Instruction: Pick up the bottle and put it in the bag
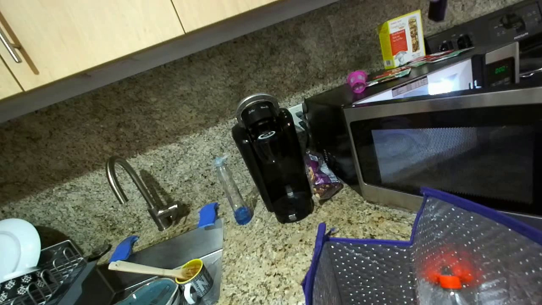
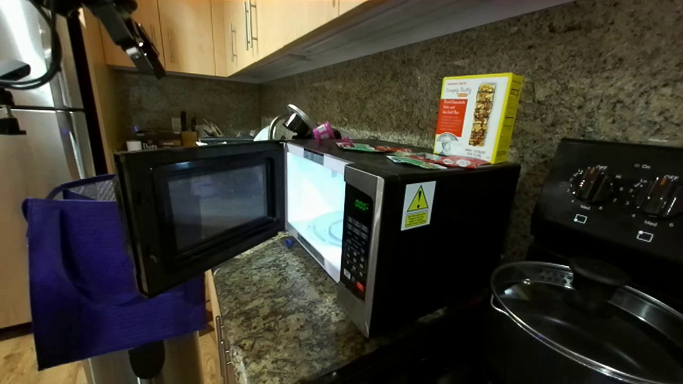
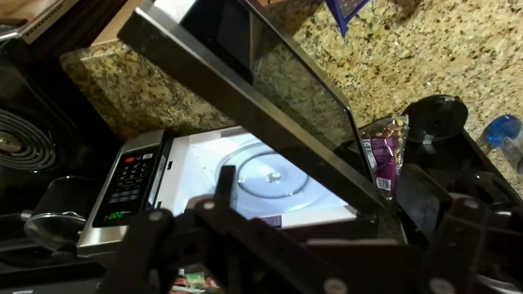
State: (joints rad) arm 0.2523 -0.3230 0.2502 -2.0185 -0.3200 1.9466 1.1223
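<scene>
The bottle, with a bright red-orange cap (image 1: 449, 281), stands inside the bag in an exterior view; the lower part of its clear body is cut off by the picture edge. A red glow shows on the lining behind it. The bag (image 1: 368, 262) is open at the top, with silvery quilted lining and blue trim. In an exterior view the bag's blue outside (image 2: 80, 266) hangs partly behind the microwave door. Only a bag corner (image 3: 347, 12) shows in the wrist view. My gripper (image 3: 320, 175) is open and empty, its fingers wide apart above the microwave. It also shows high up in an exterior view (image 2: 152, 61).
The microwave (image 2: 437, 256) has its door (image 2: 213, 208) swung open beside the bag. A bar box (image 2: 475, 117) and packets lie on top. The coffee maker (image 1: 275, 165), thin tube (image 1: 230, 190), snack bag (image 1: 322, 178) and sink (image 1: 182, 254) stand further along the counter.
</scene>
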